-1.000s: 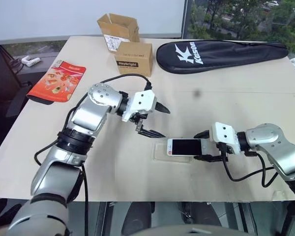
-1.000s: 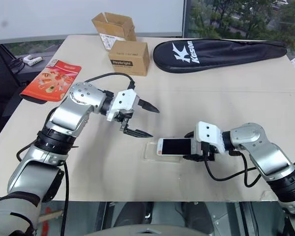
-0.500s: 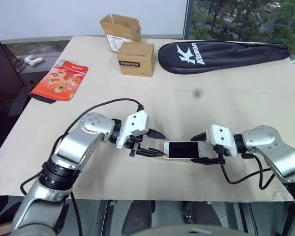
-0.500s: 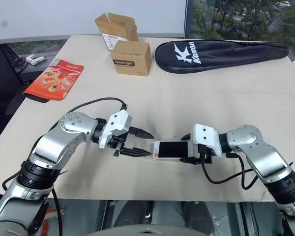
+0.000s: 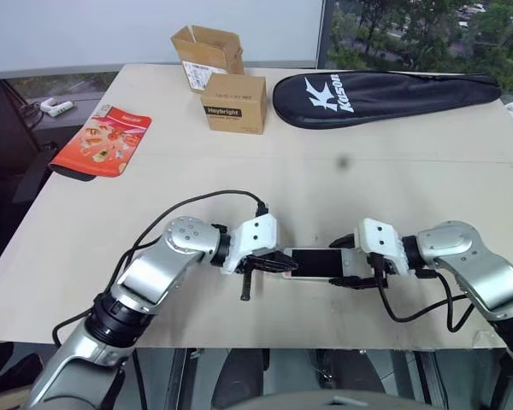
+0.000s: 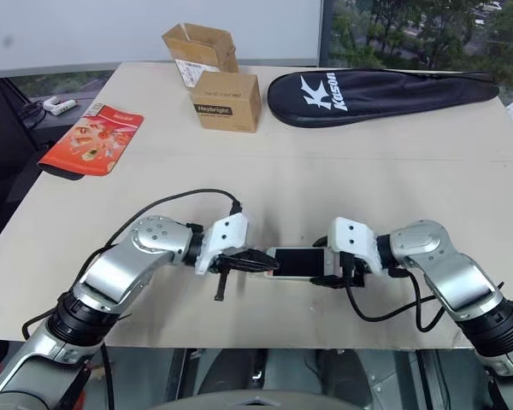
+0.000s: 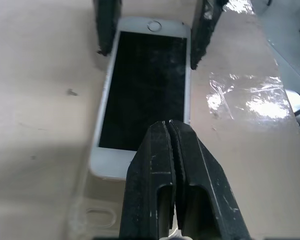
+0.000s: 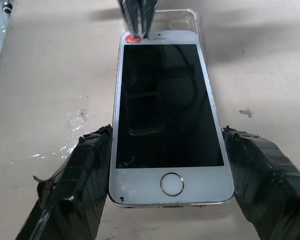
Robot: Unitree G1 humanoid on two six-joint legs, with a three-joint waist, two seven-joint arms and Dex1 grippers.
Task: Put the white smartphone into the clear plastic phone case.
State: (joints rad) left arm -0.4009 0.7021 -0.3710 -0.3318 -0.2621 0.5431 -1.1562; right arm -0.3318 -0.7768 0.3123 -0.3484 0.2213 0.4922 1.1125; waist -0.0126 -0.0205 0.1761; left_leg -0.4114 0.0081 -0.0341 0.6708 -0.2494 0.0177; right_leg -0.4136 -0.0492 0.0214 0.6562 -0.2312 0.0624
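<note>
Your left end effector has its two fingers pressed together, tips at the left end of the phone; from the left wrist view the closed fingers sit over that end of the screen, and the right wrist view shows the tips down at the earpiece edge. Whether they press on the glass or stand just above it, you cannot tell.

Your right end effector straddles the phone's right end, the home-button end, one finger on each long side. The fingers stand about as wide as the phone and look to be touching its edges, so read it as a grip across the width.

The phone lies flat, screen up, near the table's near edge, between your two arms, its long axis running left to right. Each arm has one end of it; neither is nearer.

The case lies under the phone. Its camera-cutout end sticks out to the left, past the phone's top edge, beneath your left fingers. So the phone looks shifted right along the case rather than seated in it.

The coming move probably turns on that offset: the phone needs to travel left, along its long axis, before it can be pushed down into the shell.
</note>
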